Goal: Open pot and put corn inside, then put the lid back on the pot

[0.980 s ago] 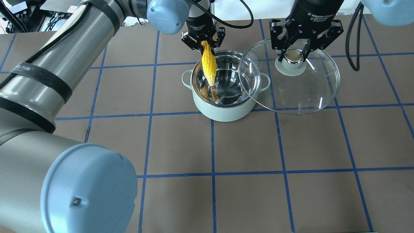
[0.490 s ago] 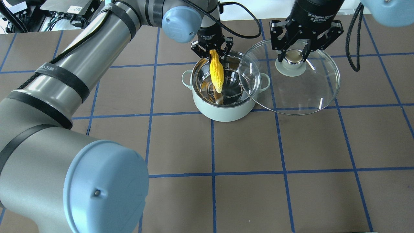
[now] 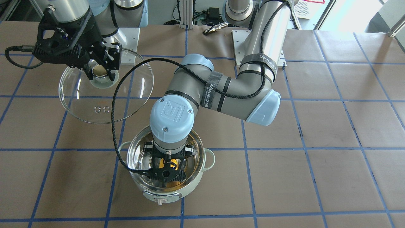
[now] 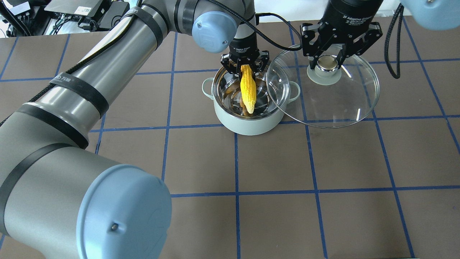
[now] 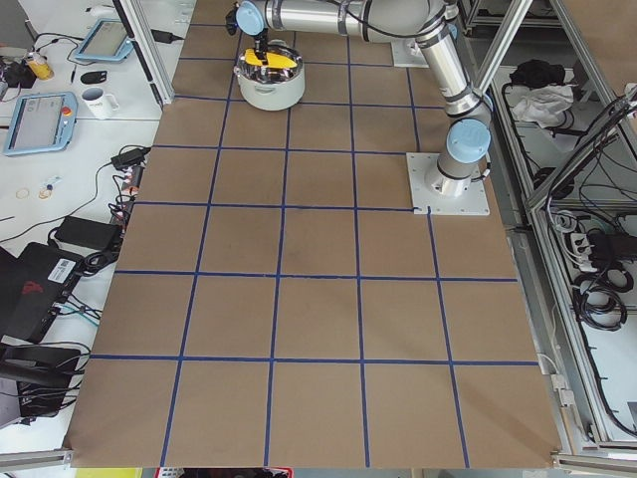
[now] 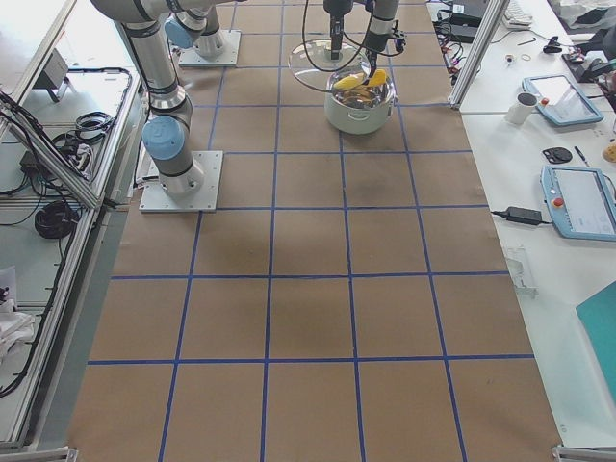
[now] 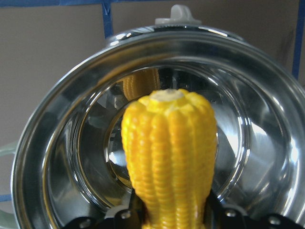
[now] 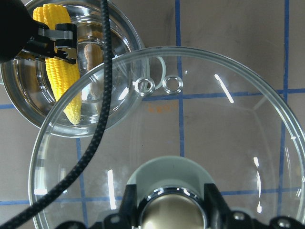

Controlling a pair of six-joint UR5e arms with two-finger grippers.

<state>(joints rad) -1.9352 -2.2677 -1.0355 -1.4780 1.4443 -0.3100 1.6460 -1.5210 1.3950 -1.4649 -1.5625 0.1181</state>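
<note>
Over the pot (image 4: pixel 248 126), my left gripper (image 4: pixel 245 68) pinches the corn (image 4: pixel 248 90), tip inside; I'd lower gently before releasing. Meanwhile my right gripper (image 4: pixel 327 64) clamps the lid (image 4: pixel 345 102) by its knob, raised just right.

We show the corn (image 4: pixel 248 88) above the pot (image 4: pixel 251 126), which stands on the table (image 4: pixel 273 162), the lid (image 4: pixel 341 104) to its right.

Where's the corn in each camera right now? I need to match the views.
Front-facing: corn low centre, a small yellow patch.
Overhead: corn upper centre, hanging tip-down.
Exterior left: corn top, left of centre, tiny.
Exterior right: corn top, right of centre, tiny.
Left wrist: corn fills the centre.
Right wrist: corn top left.
Shared landmark: the pot; the corn is over its steel opening everywhere.
</note>
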